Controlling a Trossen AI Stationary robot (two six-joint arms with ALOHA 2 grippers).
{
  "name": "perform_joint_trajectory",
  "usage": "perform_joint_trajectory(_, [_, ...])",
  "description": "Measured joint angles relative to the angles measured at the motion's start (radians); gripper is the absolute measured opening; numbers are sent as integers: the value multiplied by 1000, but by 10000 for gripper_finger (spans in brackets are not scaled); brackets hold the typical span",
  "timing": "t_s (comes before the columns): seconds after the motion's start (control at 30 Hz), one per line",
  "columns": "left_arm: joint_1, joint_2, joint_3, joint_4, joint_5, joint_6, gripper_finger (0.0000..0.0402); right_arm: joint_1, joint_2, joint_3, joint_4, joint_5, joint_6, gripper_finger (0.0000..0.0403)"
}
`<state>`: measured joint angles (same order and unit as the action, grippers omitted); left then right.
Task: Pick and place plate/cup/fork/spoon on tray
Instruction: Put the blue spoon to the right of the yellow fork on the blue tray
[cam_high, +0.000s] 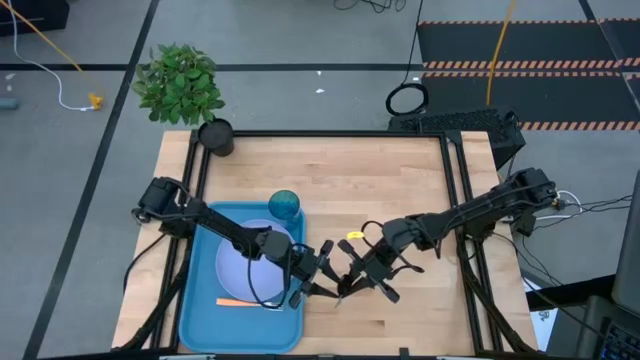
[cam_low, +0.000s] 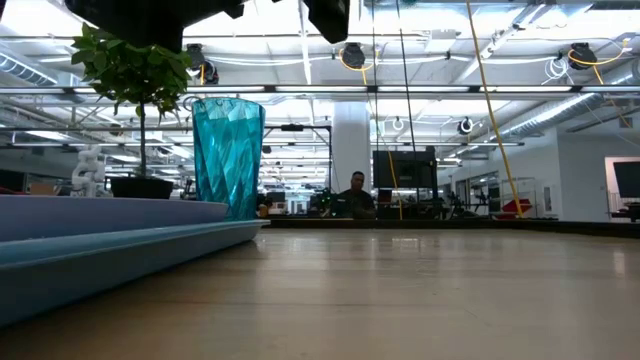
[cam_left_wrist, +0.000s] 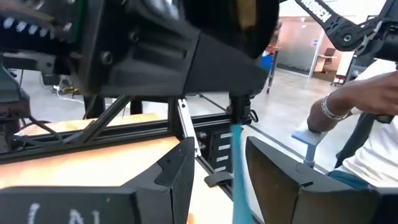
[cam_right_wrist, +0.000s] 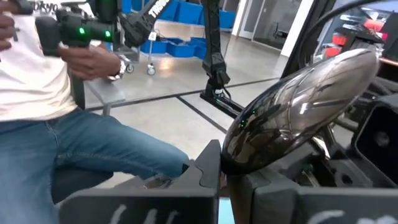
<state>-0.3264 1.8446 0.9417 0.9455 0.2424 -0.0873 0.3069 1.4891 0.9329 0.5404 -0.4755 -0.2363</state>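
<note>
The blue tray lies at the table's near left. On it are the pale plate, the orange-handled fork near its front rim, and the teal cup standing at its far right corner. Just right of the tray, above the table, my two grippers meet nose to nose. My right gripper is shut on the spoon, whose dark bowl rises above its fingers. My left gripper is open, and the spoon's light blue handle hangs between its fingers, close beside one finger. My right gripper pinches the spoon between its two fingers just below the bowl, at the top of the handle. Its fingers come level from the table's right side and lie across the spoon. The spoon stands roughly upright and clear of the table, bowl up, handle hanging below.
A potted green plant stands at the table's far left corner, behind the tray. Bare wood lies right of and beyond the grippers. A person's arm shows past the table's right side, and a seated person holds a hand-held device.
</note>
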Motion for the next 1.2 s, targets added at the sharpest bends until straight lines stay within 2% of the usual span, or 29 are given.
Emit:
perform_joint_trajectory(0.43, [-26, 1, 0, 23, 16, 2, 147, 0, 0, 0, -36, 1, -144, 0])
perform_joint_trajectory(0.63, [-25, 62, 17, 68, 21, -13, 147, 0, 0, 0, -53, -1, -161, 0])
perform_joint_trajectory(0.77, [-18, 102, 65, 71, 76, -20, 147, 1, 0, 0, -69, -8, -169, 1])
perform_joint_trajectory(0.97, [-7, 133, 117, 56, 131, -15, 146, 3, -1, 0, -68, -79, -167, 2])
perform_joint_trajectory(1.07, [-3, 135, 125, 49, 150, -12, 134, 5, 0, 0, -70, -97, -166, 3])
perform_joint_trajectory(1.2, [2, 134, 125, 49, 154, -9, 94, 6, 0, 1, -70, -101, -161, 3])
